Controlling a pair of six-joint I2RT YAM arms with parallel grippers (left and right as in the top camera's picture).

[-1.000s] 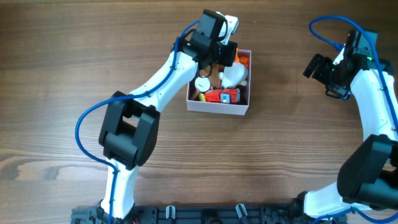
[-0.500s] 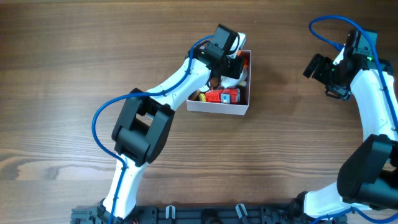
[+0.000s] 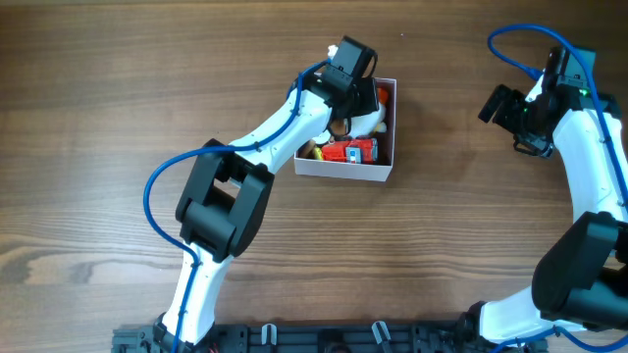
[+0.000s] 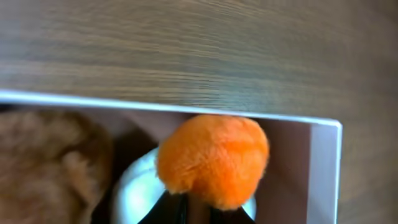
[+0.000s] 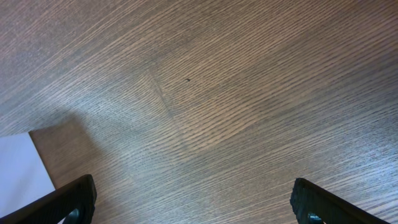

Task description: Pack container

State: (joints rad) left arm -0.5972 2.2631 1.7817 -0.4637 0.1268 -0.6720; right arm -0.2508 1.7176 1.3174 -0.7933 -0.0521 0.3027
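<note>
Container: on worktop, centre, toys inside. Orange fuzzy ball in its corner, at left claw; grip cannot be told. Right claw: spread wide, empty, well apart.

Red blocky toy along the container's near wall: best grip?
Probably pinch the red blocky toy across its narrow width, from straight above. It lies flat, lengthwise beside the near wall of the white square container, so the walls block side approaches.
</note>
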